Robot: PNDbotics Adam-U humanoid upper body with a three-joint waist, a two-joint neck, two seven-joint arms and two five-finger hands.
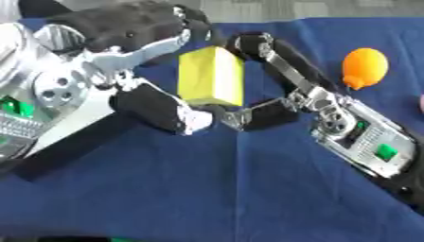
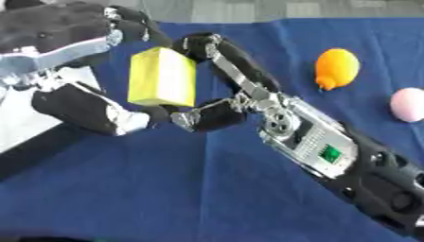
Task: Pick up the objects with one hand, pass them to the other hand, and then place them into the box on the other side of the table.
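Mid-handover: both the left robot hand (image 1: 141,101) and right robot hand (image 2: 219,101) seemingly touch the yellow block (image 1: 210,75); release left only once right holds.

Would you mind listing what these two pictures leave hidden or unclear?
- Box: partly hidden behind the left hand.
- Pink object: right eye view's right edge crops it; only a sliver shows in the left eye view.
- Yellow block: both robot hands, left and right, touch it; which one bears it is unclear.
- Orange fruit: its kind is blurred.

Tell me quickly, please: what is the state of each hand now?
Left hand: fingers and thumb spread open at the yellow block.
Right hand: fingers and thumb curled on the yellow block.
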